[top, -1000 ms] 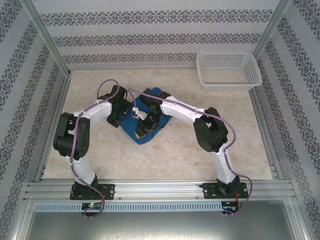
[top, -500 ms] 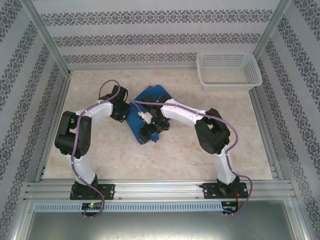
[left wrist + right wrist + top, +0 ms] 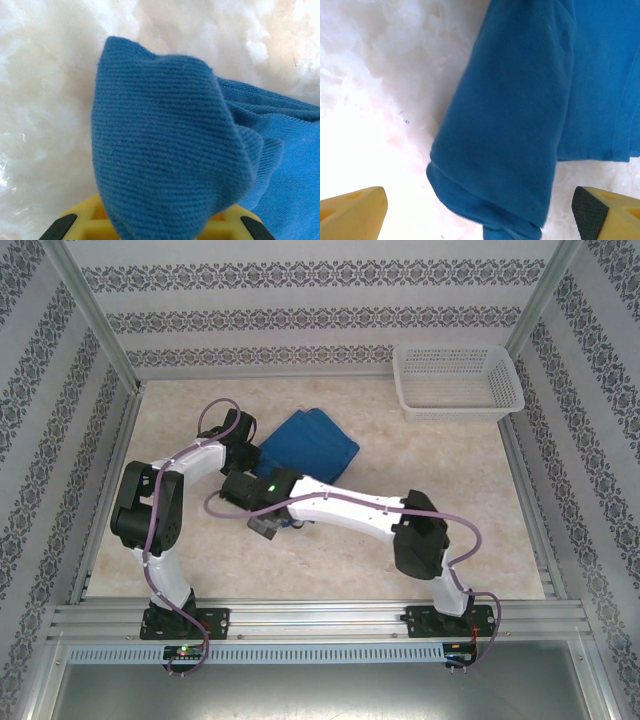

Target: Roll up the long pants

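Observation:
The long pants lie as a folded royal-blue bundle on the table, left of centre and toward the back. My left gripper sits at the bundle's left edge. In the left wrist view a bulge of the pants swells out from between the yellow fingers, which are shut on the cloth. My right gripper reaches across to the near left of the bundle and stands open. In the right wrist view a folded corner of the pants hangs between its wide-apart fingertips, untouched.
A white mesh basket stands at the back right corner. The marbled tabletop lies bare between it and the bundle. Metal frame posts and patterned walls close in the sides and back.
The right arm has swung off the top of the pants toward the near left, uncovering the bundle. The left gripper has stayed at the bundle's left edge.

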Robot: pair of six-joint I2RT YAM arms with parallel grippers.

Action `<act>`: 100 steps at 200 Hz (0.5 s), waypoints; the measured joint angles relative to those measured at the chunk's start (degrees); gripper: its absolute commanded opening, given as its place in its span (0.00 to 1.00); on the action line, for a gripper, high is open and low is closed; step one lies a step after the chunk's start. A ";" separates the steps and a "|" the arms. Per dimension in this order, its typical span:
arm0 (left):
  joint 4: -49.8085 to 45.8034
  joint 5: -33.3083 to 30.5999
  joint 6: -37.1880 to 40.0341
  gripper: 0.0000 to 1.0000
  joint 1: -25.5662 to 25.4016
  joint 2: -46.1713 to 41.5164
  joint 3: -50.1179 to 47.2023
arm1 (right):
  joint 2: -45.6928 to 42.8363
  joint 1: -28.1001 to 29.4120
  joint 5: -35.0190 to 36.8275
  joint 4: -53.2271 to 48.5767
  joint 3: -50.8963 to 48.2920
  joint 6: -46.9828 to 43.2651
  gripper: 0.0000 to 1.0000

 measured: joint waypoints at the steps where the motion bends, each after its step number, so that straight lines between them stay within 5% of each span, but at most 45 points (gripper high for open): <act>1: -0.02 0.00 0.00 0.00 0.00 0.00 0.00 | 0.33 0.13 0.28 0.00 0.17 -0.07 0.96; 77: -0.37 0.35 -0.13 0.00 0.02 -0.70 -0.07 | 11.34 -1.44 12.15 4.39 -1.95 -8.15 0.83; 87: -0.37 0.31 -0.22 0.00 0.04 -1.20 -0.39 | 11.34 -2.10 12.94 5.44 -2.21 -10.36 0.64; 91: -0.37 0.28 -0.24 0.00 0.04 -1.40 -0.57 | 11.34 -2.34 13.09 5.86 -2.27 -10.60 0.47; 95: -0.37 0.22 -0.31 0.00 0.04 -1.64 -0.74 | 11.34 -2.69 13.14 6.03 -2.29 -11.56 0.14; 100: -0.35 0.11 -0.35 0.00 0.07 -1.95 -1.03 | 11.34 -3.13 13.00 6.29 -2.29 -12.15 0.00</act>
